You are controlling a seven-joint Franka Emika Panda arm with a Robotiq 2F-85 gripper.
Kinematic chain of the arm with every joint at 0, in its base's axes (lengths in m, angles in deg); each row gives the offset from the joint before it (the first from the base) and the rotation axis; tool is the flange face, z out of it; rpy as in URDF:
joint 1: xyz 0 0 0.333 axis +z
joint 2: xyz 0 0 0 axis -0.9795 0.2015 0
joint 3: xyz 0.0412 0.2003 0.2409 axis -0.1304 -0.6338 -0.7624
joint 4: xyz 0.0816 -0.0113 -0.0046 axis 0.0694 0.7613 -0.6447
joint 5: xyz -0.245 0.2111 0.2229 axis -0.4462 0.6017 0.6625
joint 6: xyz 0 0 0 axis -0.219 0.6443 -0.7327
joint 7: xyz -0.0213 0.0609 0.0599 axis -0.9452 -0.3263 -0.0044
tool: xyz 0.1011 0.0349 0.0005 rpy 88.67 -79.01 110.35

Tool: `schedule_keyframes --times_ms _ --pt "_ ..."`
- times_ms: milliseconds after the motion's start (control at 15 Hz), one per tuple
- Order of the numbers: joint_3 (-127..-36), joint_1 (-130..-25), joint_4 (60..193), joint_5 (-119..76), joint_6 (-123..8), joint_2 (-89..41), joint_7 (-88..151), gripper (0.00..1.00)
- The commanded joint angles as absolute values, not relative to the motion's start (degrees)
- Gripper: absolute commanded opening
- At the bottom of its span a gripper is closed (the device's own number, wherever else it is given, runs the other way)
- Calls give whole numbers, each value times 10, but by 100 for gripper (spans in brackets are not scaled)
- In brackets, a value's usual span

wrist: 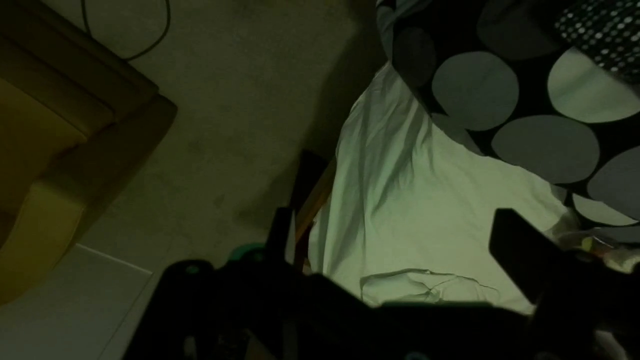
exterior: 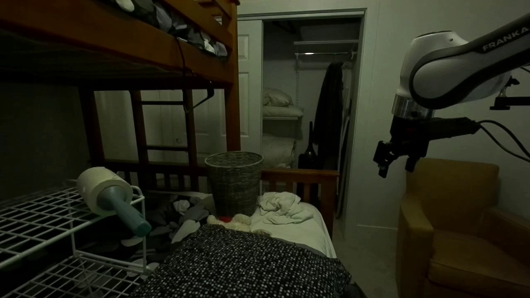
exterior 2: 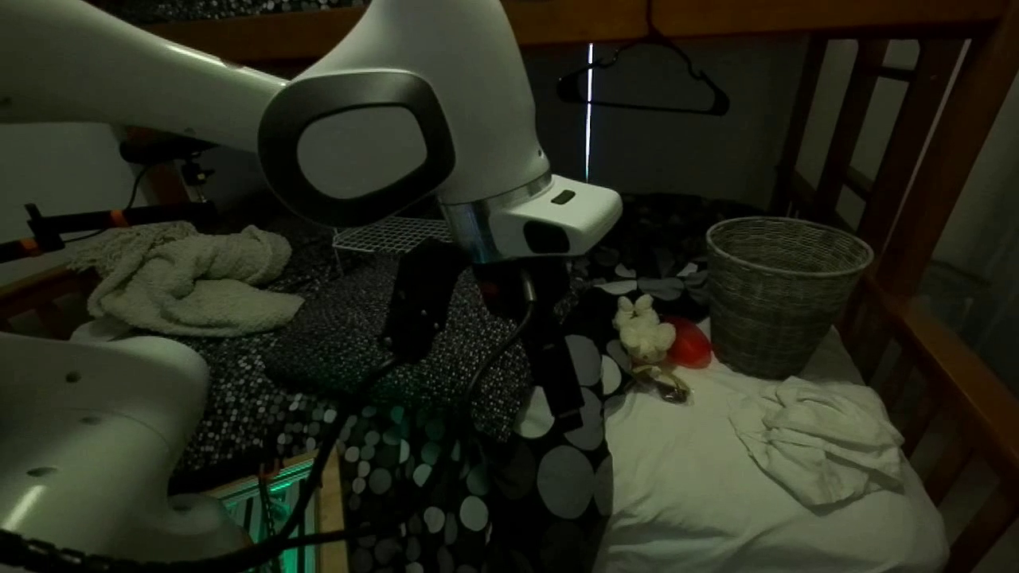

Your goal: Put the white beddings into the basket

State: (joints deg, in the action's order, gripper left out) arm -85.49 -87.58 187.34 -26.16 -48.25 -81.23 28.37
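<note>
The white bedding is a crumpled cloth, seen in both exterior views (exterior: 283, 208) (exterior 2: 820, 442), lying on the white-sheeted end of the bed (exterior 2: 677, 477). Its edge also shows in the wrist view (wrist: 430, 287), partly hidden by the gripper body. The tall grey woven basket (exterior: 234, 186) stands upright beside the cloth in both exterior views (exterior 2: 784, 310); its bottom inside is hidden. The basket is not visible in the wrist view. My gripper (exterior: 396, 169) is open and empty, high in the air and apart from the cloth; its fingers are spread in the wrist view (wrist: 394, 215).
A cream plush toy (exterior 2: 643, 330) and a red object (exterior 2: 689, 342) lie beside the basket. A wooden footboard (exterior 2: 947, 374) edges the bed. The upper bunk (exterior: 124, 49) and a hanger (exterior 2: 645, 103) overhang. An armchair (exterior: 451, 207) and a wire rack (exterior: 45, 223) stand around.
</note>
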Motion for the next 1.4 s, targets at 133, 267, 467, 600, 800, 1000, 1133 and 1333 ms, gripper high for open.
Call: schedule_keyframes --times_ms 133,267,467,600,800,1000,1133,1333 --pt "-857 -872 1872 -264 -480 -820 281 100" --pt "-857 -872 1872 -264 -480 -822 281 100" --pt "-873 -864 1876 -263 -529 -824 264 100" --pt "-873 -855 1850 -269 -603 -779 287 100" --pt "-871 -856 1784 -286 -688 -677 326 100" --pt "-836 -839 1714 -275 -697 -580 412 100" --pt "-812 -825 1660 -253 -686 -508 474 100" --pt "-797 -824 1574 -227 -680 -397 526 100"
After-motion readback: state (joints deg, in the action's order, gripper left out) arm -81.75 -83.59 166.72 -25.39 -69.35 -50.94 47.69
